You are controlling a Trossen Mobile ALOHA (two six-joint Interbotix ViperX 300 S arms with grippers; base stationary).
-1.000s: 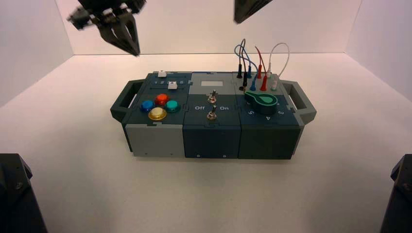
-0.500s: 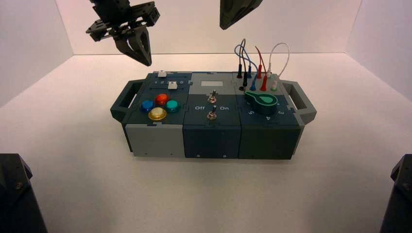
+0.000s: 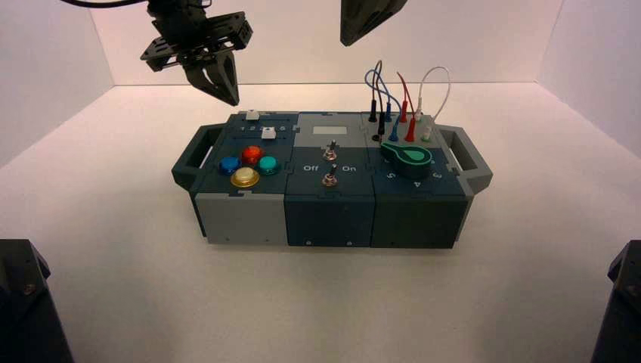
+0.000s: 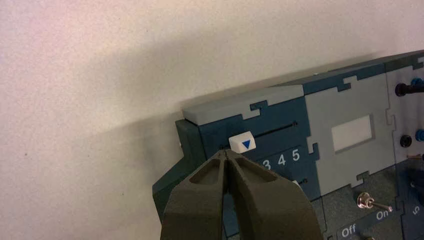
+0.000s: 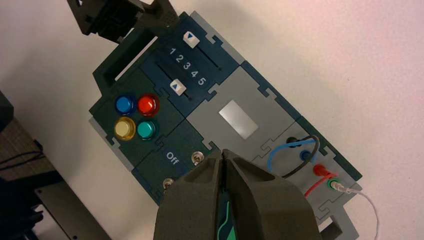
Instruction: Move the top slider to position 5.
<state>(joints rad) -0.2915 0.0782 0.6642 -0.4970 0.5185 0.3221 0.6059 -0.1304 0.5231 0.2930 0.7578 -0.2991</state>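
Observation:
The top slider (image 4: 242,143) is a small white square knob with a blue triangle, at the back left of the box; it also shows in the high view (image 3: 252,116). In the right wrist view the top slider (image 5: 190,37) sits near the numeral 1 end of its slot. Position 5 (image 4: 296,155) is the last printed numeral in the row (image 5: 201,81). My left gripper (image 4: 227,154) is shut and empty, and hovers above and just behind the box's back left corner (image 3: 229,97). My right gripper (image 5: 221,152) is shut and empty, high above the box's middle (image 3: 355,30).
A second white slider knob (image 3: 267,133) sits nearer the front. Four round coloured buttons (image 3: 246,165), two toggle switches (image 3: 329,153), a green knob (image 3: 408,156) and plugged wires (image 3: 401,106) fill the box top. Handles (image 3: 193,155) stick out at both ends.
My left gripper has moved right and down toward the box's back left corner. My right gripper shifted slightly left early on, then stayed still.

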